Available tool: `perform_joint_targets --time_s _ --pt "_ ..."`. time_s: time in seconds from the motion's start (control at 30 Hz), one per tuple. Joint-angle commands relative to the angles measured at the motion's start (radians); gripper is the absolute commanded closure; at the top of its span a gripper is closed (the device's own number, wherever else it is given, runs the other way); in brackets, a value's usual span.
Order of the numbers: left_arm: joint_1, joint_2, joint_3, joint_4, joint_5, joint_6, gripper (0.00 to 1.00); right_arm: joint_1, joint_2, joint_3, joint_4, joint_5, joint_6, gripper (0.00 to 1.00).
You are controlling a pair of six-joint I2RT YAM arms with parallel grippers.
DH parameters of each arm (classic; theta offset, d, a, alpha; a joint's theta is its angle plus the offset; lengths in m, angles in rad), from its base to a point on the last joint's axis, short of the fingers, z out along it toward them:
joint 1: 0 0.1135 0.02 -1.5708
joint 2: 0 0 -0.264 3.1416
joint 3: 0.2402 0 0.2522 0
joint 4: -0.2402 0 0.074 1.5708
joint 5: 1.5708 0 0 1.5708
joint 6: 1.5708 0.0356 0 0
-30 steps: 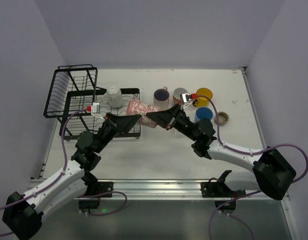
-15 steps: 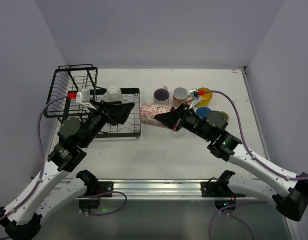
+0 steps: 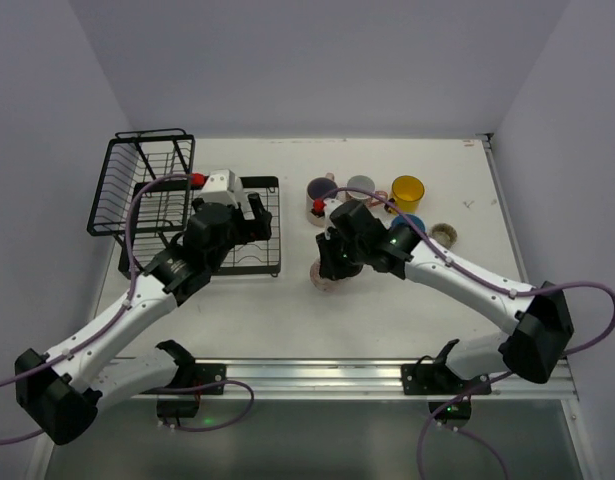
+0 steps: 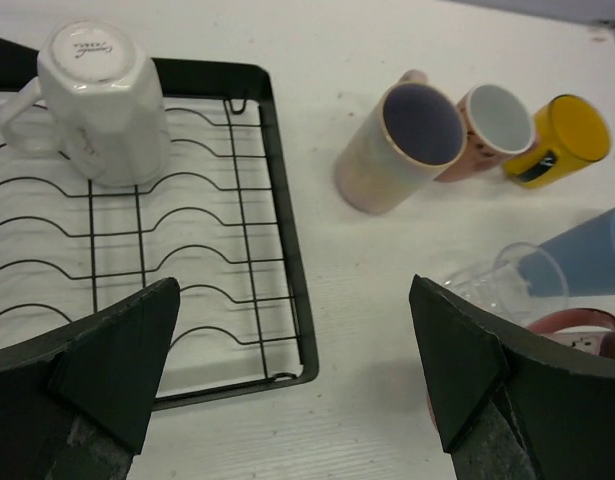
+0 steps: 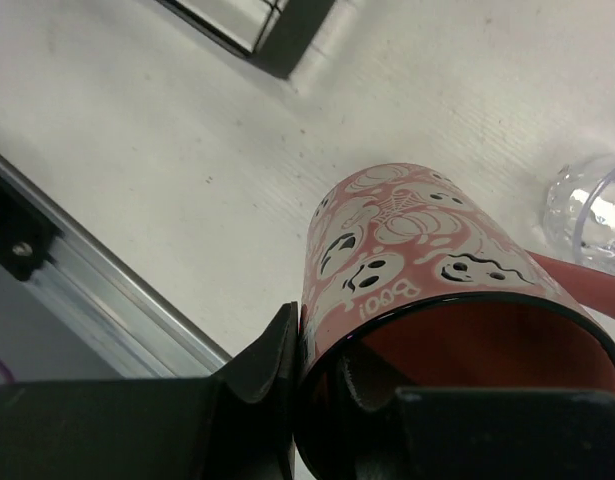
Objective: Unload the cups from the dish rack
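Right hand [image 5: 312, 365]: pinching the rim of a pink ghost-patterned ceramic mug [image 5: 407, 250], held upright at the white table [image 5: 137, 150], just right of the black wire dish rack [image 4: 257, 110]. Left hand [image 4: 293, 295]: fingers spread above the rack's tray, where a white ceramic mug [image 4: 99, 100] sits inverted.

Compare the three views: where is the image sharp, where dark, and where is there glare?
Top external: soft, even light on the table, no hard shadows. Left wrist: white mug sharp, the near fingers dark with little detail. Right wrist: pink mug close and crisp; bright glints on the clear glass at the edge.
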Motion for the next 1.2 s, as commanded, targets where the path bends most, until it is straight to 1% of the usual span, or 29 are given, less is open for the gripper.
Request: perform_joint_targets --time_s 0.0,0.1,0.3,0.47,0.5,0.53,0.6,0.63,0.67,0.73,0.77,0.87,0.9,0.93,0.97,1.0,1.07,1.17 --pt "0.002 0.056 0.034 0.044 -0.113 0.059 0.0 0.038 0.056 0.099 -0.035 0.052 -0.105 1.0" --pt "0.002 0.122 0.042 0.099 -0.156 0.059 0.0 0.073 0.134 0.113 -0.039 0.113 -0.106 1.0" --pt "0.008 0.22 0.071 0.15 -0.228 0.051 0.0 0.155 0.23 0.13 -0.015 0.164 -0.099 1.0" --pt "0.051 0.274 0.073 0.182 -0.228 0.04 0.0 0.181 0.268 0.116 0.002 0.211 -0.074 0.99" --pt "0.057 0.28 0.073 0.19 -0.234 0.037 0.0 0.189 0.268 0.113 0.007 0.216 -0.071 0.96" --pt "0.062 0.286 0.074 0.194 -0.239 0.036 0.0 0.193 0.27 0.107 0.01 0.221 -0.064 0.86" --pt "0.082 0.303 0.077 0.205 -0.236 0.03 0.0 0.201 0.262 0.092 0.022 0.227 -0.054 0.7" --pt "0.087 0.31 0.083 0.208 -0.234 0.03 0.0 0.202 0.257 0.084 0.027 0.227 -0.047 0.64" --pt "0.094 0.324 0.088 0.21 -0.236 0.03 0.0 0.204 0.248 0.07 0.039 0.227 -0.042 0.54" --pt "0.096 0.337 0.099 0.216 -0.245 0.03 0.0 0.204 0.211 0.058 0.045 0.225 -0.03 0.45" --pt "0.096 0.352 0.103 0.219 -0.258 0.031 0.0 0.204 0.196 0.052 0.05 0.221 -0.027 0.35" --pt "0.096 0.387 0.123 0.231 -0.306 0.034 0.0 0.206 0.123 0.021 0.066 0.193 -0.016 0.21" --pt "0.096 0.398 0.126 0.249 -0.32 0.033 0.0 0.206 0.103 0.014 0.08 0.182 -0.014 0.14" --pt "0.096 0.41 0.137 0.272 -0.334 0.031 0.0 0.206 0.057 0.006 0.088 0.153 -0.013 0.1" --pt "0.097 0.439 0.145 0.277 -0.367 0.021 0.0 0.207 0.034 -0.009 0.105 0.136 -0.014 0.05" --pt "0.096 0.453 0.16 0.277 -0.389 0.011 0.0 0.207 -0.009 -0.016 0.112 0.118 -0.017 0.02" --pt "0.097 0.499 0.169 0.283 -0.446 -0.015 0.0 0.209 -0.051 -0.034 0.129 0.09 -0.021 0.01" --pt "0.113 0.565 0.191 0.309 -0.472 -0.038 0.0 0.209 -0.138 -0.06 0.149 0.035 -0.027 0.01"
